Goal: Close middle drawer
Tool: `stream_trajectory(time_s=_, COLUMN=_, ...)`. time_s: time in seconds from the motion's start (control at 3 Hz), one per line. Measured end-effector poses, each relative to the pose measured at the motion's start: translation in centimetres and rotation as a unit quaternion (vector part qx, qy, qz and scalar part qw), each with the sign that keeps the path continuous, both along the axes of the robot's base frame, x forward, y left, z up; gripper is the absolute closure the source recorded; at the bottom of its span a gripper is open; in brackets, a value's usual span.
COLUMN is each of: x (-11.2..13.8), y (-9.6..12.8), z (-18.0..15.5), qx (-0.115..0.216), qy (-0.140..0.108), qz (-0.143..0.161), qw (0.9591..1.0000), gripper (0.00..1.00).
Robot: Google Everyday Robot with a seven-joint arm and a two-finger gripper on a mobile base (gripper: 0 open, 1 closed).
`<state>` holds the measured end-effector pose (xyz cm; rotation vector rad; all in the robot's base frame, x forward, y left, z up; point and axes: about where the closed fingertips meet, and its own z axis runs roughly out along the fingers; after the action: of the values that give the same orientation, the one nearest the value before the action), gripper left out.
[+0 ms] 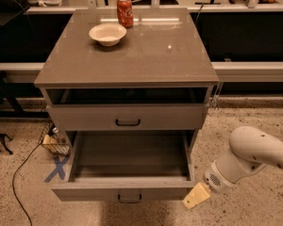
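The middle drawer [85, 190] is pulled far out of the grey-beige cabinet [132, 55]. Its low front panel carries a small black bar handle [129, 198], and its long box is empty. My gripper [196, 196] shows as a pale yellow tip on the white arm [254, 157]. It is low at the right, right beside the front right corner of the middle drawer's panel. Whether it touches the panel is unclear.
The taller-fronted top drawer [85, 117] stands slightly out above. A white bowl [107, 33] and a red soda can [125, 11] sit on the cabinet top. A cable [19, 173] and blue tape cross [56, 167] lie on the floor at the left.
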<state>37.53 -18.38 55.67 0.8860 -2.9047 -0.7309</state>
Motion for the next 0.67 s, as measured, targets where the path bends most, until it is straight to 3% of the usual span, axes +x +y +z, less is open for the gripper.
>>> stream_trajectory(time_s=0.33, x=-0.6, y=1.2, z=-3.3, qx=0.002, qy=0.007, qz=-0.006, qw=1.0, gripper=0.49)
stream_trajectory(time_s=0.67, x=0.3, y=2.5, z=-7.1, qx=-0.001, qy=0.002, qz=-0.021, qw=0.9998, gripper=0.8)
